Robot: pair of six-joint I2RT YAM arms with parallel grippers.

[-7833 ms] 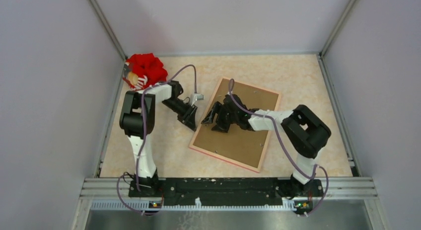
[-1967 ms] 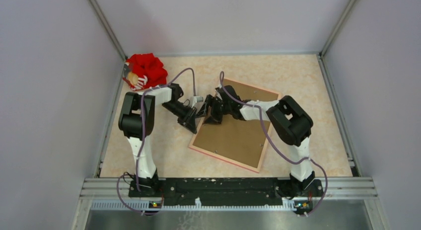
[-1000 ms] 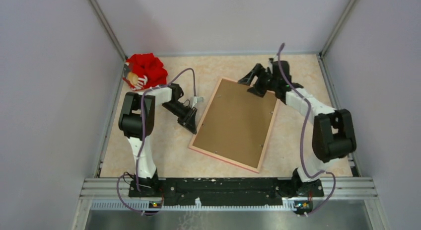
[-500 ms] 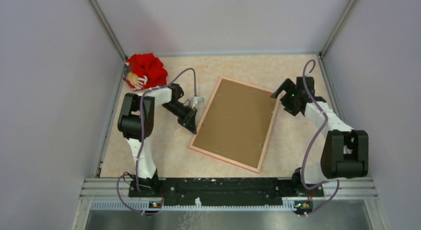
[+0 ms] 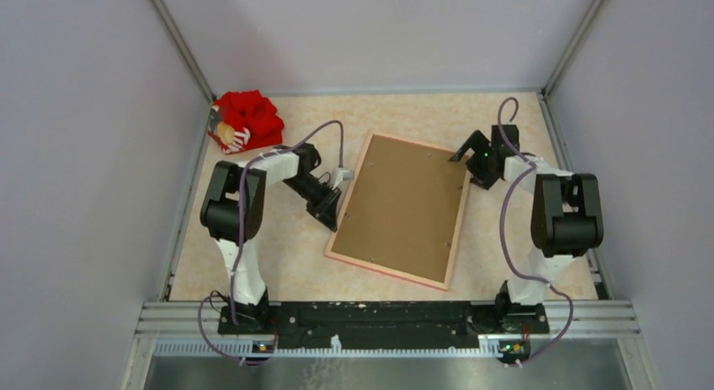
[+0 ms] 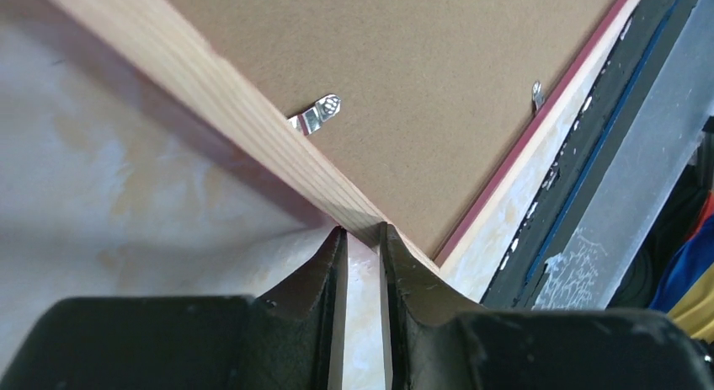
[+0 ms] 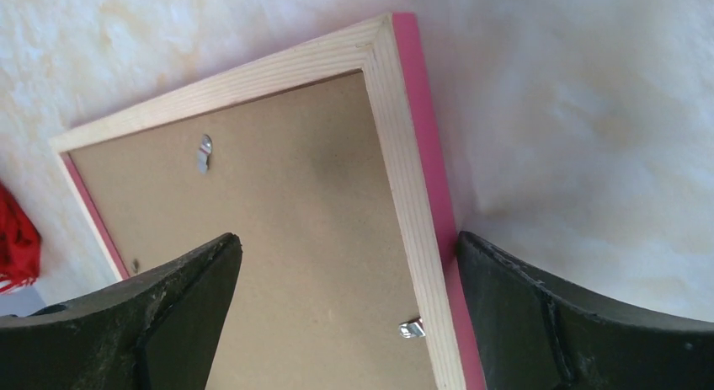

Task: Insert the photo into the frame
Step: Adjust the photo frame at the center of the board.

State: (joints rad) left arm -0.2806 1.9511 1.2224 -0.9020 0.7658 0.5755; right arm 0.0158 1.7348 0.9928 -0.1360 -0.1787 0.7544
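Observation:
The frame lies face down mid-table, its pale wood back up and pink edges showing. The brown backing board sits inside it. The photo is hidden. My left gripper is low at the frame's left rail. In the left wrist view my left gripper has its jaws nearly together, holding nothing, tips against the wooden rail. My right gripper is open wide at the frame's far right corner. In the right wrist view my right gripper straddles the right rail, one finger against the pink outer edge.
A red cloth toy lies in the back left corner. Small metal tabs sit along the frame's inner edge over the board. Grey walls enclose three sides. A metal rail runs along the near edge.
My right arm left the frame's left side, swung round the back and came down at the frame's far right corner. The frame has turned slightly, and my left gripper has moved a little.

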